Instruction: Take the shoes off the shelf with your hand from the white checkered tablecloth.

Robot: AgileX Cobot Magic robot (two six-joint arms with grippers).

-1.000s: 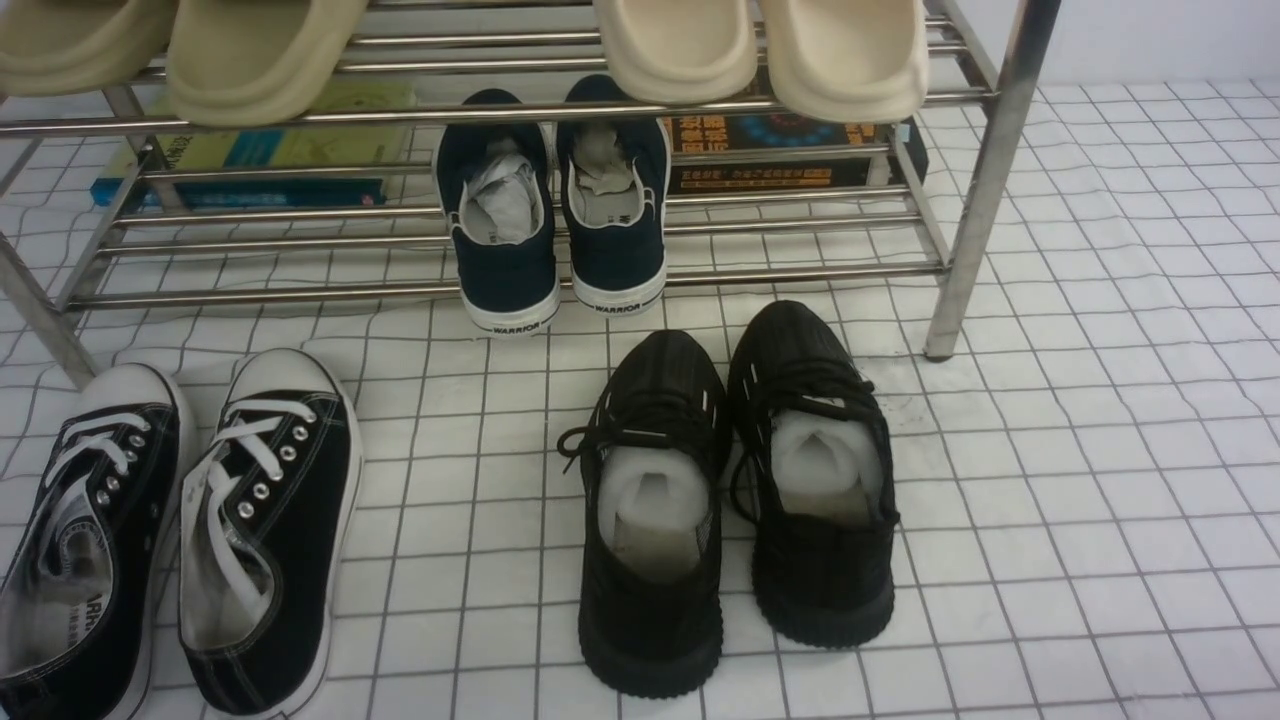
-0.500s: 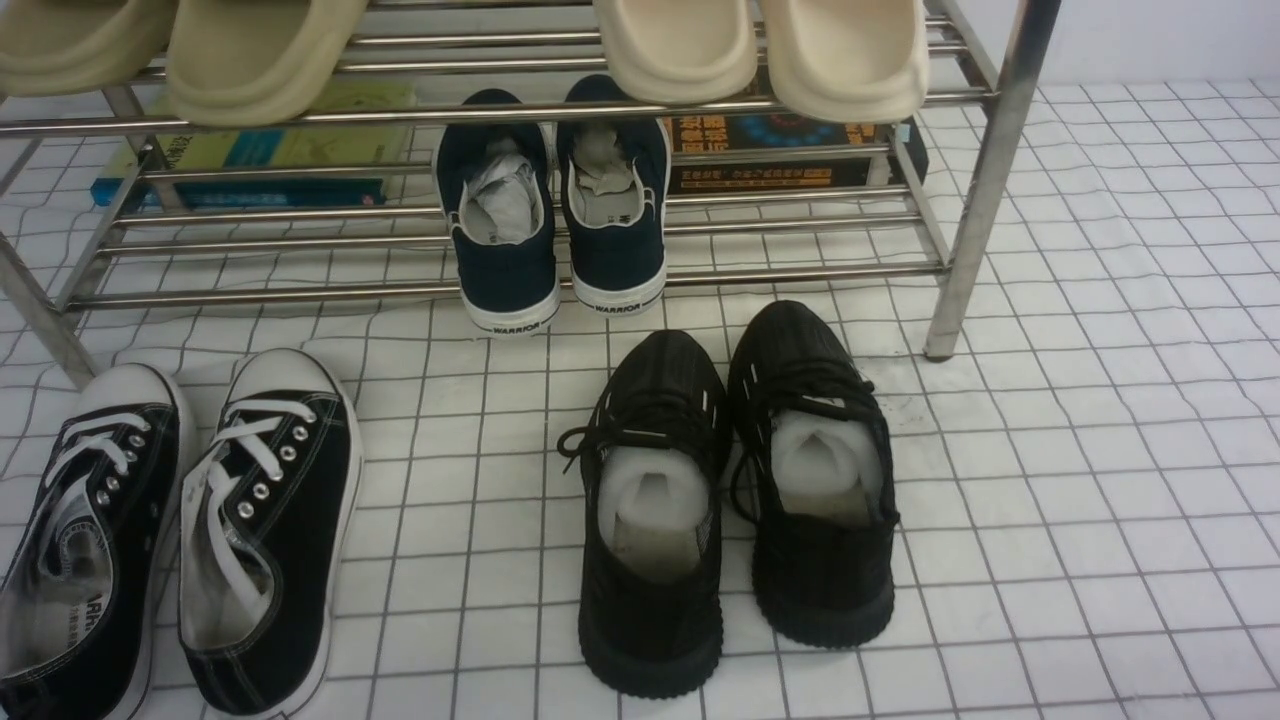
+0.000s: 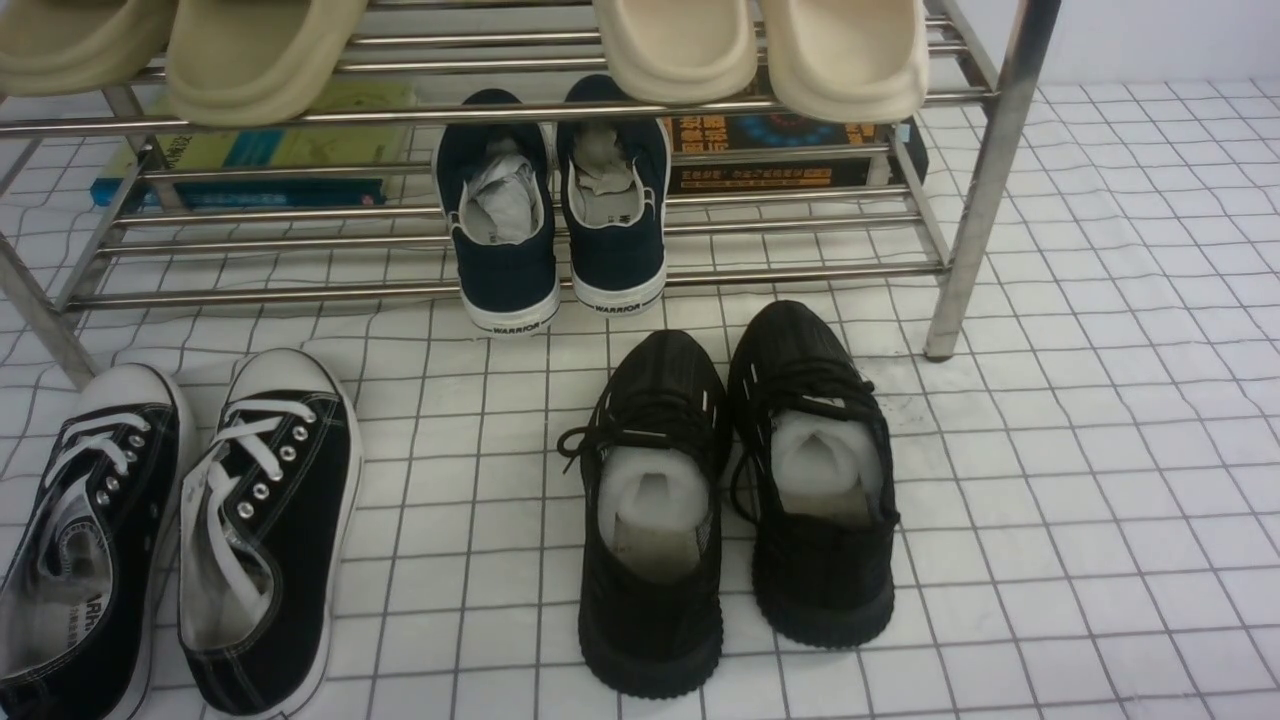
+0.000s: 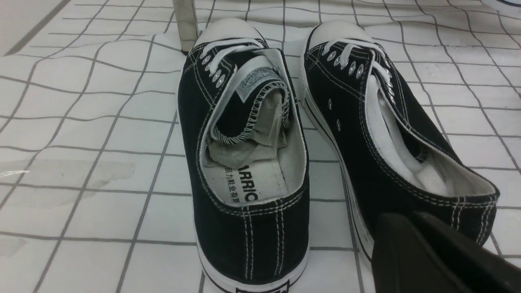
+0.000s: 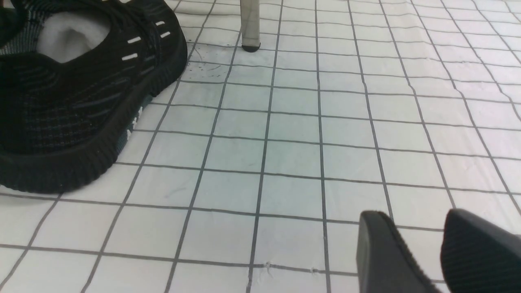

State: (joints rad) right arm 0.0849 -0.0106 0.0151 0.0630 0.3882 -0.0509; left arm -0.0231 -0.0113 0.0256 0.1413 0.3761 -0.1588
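The black canvas lace-up sneakers (image 4: 325,134) stand as a pair on the white checkered tablecloth (image 4: 101,171), off the chrome shelf (image 3: 985,180), just ahead of the left end effector (image 4: 411,244). Its fingers appear pressed nearly together, holding nothing, close behind the heel of the sneaker nearer to it. The right end effector (image 5: 423,248) shows a clear gap between its fingers and is empty, with the all-black knit sneakers (image 5: 77,89) well off to its side.

Judgement: this pair seems already delivered. The navy WARRIOR slip-ons (image 3: 555,215) on the lower tier would likely come next. A sound withdrawal would back the left end effector straight away from the heel, so it does not catch the collar or tip the sneaker. The fingers should then be spread before any fresh approach.

Limitations: neither end effector appears in the front view. Only the fingertips show in each wrist view. Contact between the left fingers and the heel cannot be determined. The outer canvas sneaker is cut off at the front view's edge.
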